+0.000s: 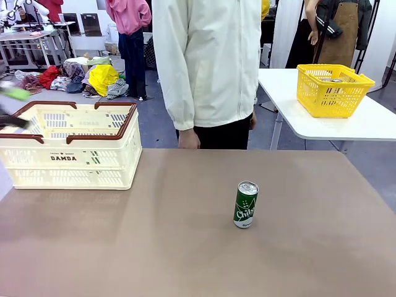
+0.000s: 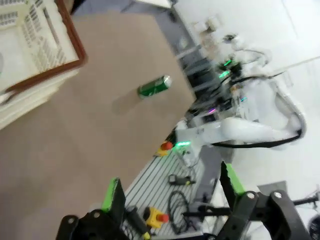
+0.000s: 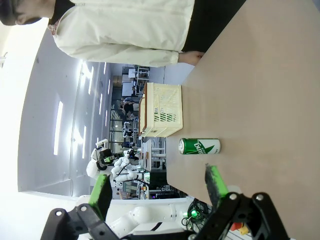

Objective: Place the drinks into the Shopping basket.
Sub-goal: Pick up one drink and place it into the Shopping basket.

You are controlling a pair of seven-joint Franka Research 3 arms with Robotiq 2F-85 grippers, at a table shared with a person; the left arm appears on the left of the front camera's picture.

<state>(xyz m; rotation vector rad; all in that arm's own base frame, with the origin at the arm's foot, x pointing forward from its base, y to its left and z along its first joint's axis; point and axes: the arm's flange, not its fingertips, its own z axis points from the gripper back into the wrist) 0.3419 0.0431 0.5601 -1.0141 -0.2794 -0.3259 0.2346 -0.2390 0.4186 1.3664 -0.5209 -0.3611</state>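
A green drink can with white script stands upright, alone, right of the table's middle. The cream Shopping basket with a brown rim sits at the table's far left. My left gripper is a blur at the left edge, over the basket's near corner. In the left wrist view this gripper is open and holds nothing, with the can far off and the basket's rim at the top left. My right gripper is open too, with the can standing ahead of it and the basket beyond.
A person in a cream jacket stands at the far edge, one hand hanging by the table. A yellow mesh basket sits on a white table at the back right. The brown tabletop is bare around the can.
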